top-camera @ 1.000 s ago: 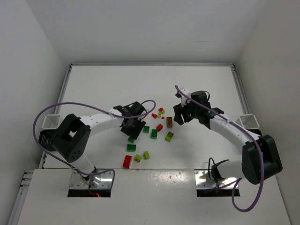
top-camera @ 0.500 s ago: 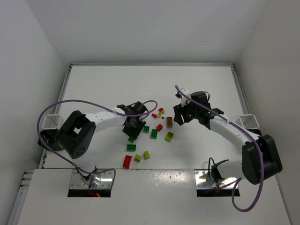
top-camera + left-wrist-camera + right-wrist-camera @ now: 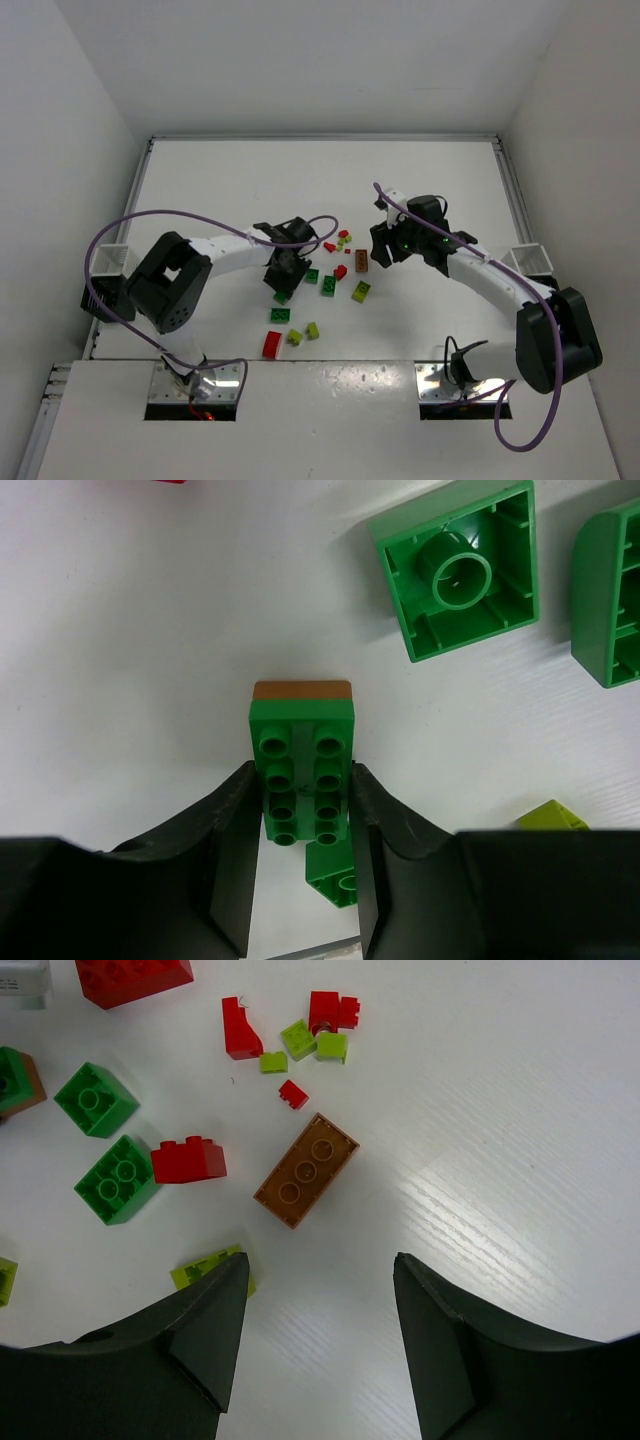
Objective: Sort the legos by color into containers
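Green brick (image 3: 301,745), with a brown piece (image 3: 302,689) stuck to it, is pinched between the fingers (image 3: 225,840) of my left hand (image 3: 302,780) beside the loose bricks (image 3: 335,278). This is the pick-up step. Next it needs the brown piece pulled off before sorting. My right hand (image 3: 318,1265) hangs open and empty.

Right tool (image 3: 318,1262) jaws apart, empty; brown brick (image 3: 306,1170) just ahead; red, green, lime legos (image 3: 188,1160) scattered.

A robotics lab: plain white enclosure walls (image 3: 90,80) surround the table (image 3: 250,180).
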Action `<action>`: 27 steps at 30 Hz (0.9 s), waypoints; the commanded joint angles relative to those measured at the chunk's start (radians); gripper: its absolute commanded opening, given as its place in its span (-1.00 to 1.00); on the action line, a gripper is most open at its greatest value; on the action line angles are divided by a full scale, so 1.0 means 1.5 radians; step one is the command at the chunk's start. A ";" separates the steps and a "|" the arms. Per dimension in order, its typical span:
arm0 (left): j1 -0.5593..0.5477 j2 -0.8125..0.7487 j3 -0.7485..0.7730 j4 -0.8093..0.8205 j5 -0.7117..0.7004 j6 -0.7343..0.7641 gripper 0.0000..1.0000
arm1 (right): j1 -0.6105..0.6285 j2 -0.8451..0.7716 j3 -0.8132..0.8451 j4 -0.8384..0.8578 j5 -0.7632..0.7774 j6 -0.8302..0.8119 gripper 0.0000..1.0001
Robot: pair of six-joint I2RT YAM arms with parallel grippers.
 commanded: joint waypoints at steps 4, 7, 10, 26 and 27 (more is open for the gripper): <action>0.013 -0.023 0.018 0.003 0.020 0.015 -0.56 | -0.003 -0.020 0.002 0.022 -0.008 0.004 0.21; 0.041 -0.081 0.018 0.021 0.108 0.053 -1.00 | -0.003 -0.020 0.002 0.022 -0.061 0.004 0.18; 0.120 -0.185 0.005 0.076 0.314 0.075 -1.00 | -0.003 -0.020 0.008 0.008 -0.212 -0.011 0.15; 0.220 -0.209 -0.067 0.310 0.893 0.014 -1.00 | 0.016 0.142 0.064 0.397 -0.635 0.421 0.15; 0.220 -0.215 -0.075 0.310 0.900 0.014 -1.00 | 0.016 0.142 0.064 0.424 -0.635 0.442 0.15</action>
